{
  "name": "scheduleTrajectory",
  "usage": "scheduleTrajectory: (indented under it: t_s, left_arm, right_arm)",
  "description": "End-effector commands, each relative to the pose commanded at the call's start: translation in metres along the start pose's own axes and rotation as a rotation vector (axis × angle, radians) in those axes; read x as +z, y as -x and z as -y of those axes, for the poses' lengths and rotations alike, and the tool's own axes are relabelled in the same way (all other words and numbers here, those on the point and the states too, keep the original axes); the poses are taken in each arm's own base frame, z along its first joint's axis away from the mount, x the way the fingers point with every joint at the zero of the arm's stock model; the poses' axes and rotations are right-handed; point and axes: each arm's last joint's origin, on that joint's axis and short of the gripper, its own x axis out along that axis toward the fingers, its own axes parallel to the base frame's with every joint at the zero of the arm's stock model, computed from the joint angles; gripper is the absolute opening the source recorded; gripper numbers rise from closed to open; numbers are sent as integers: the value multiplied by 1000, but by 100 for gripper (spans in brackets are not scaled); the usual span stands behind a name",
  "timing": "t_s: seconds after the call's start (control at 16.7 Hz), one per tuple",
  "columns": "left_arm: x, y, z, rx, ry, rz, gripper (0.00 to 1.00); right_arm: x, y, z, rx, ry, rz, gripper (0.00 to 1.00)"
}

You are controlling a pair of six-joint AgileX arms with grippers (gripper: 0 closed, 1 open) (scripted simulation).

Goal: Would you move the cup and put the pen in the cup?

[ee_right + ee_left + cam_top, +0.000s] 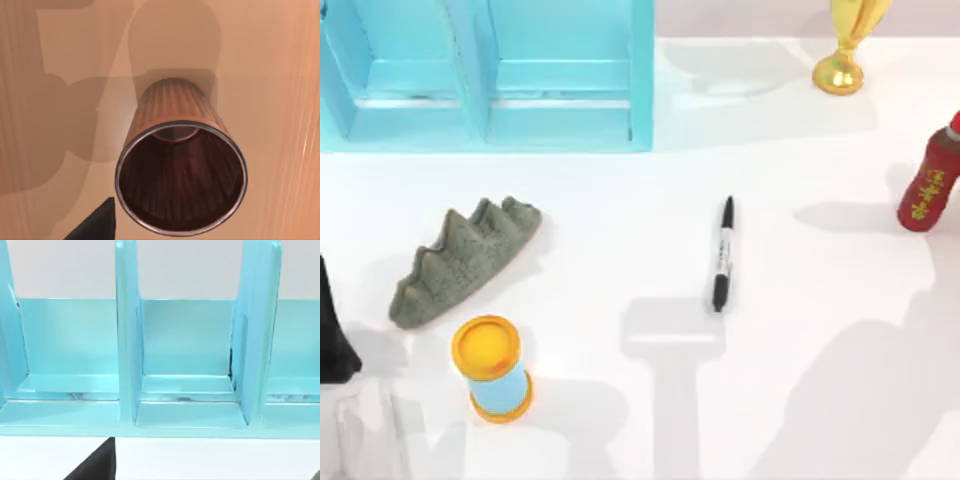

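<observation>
The blue shelf [485, 75] fills the table's far left. The cup [180, 160] stands upright, mouth up toward the right wrist camera, directly below the right gripper; I cannot tell how either gripper's fingers stand. To grasp well, the right gripper should probably descend straight and close across the rim. The pen [722, 254] lies flat mid-table, long axis running near-to-far, slightly tilted.
</observation>
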Motion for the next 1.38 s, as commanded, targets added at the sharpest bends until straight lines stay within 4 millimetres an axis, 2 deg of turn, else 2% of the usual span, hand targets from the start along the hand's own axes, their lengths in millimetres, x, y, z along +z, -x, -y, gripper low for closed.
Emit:
scheduleTrajectory:
  t_s: [0.18, 0.3, 0.54, 1.32, 1.38]
  left_arm:
    - [0, 0, 0, 0, 0, 0, 100]
    - [0, 0, 0, 0, 0, 0, 100]
    - [0, 0, 0, 0, 0, 0, 100]
    - [0, 0, 0, 0, 0, 0, 100]
    - [0, 0, 0, 0, 0, 0, 100]
  right_arm:
    - [-1, -37, 0, -4, 0, 7, 100]
    - [-3, -52, -1, 0, 0, -1, 100]
    - [-4, -55, -1, 1, 0, -2, 100]
    - [-4, -55, -1, 1, 0, -2, 2]
    - [-4, -55, -1, 1, 0, -2, 0]
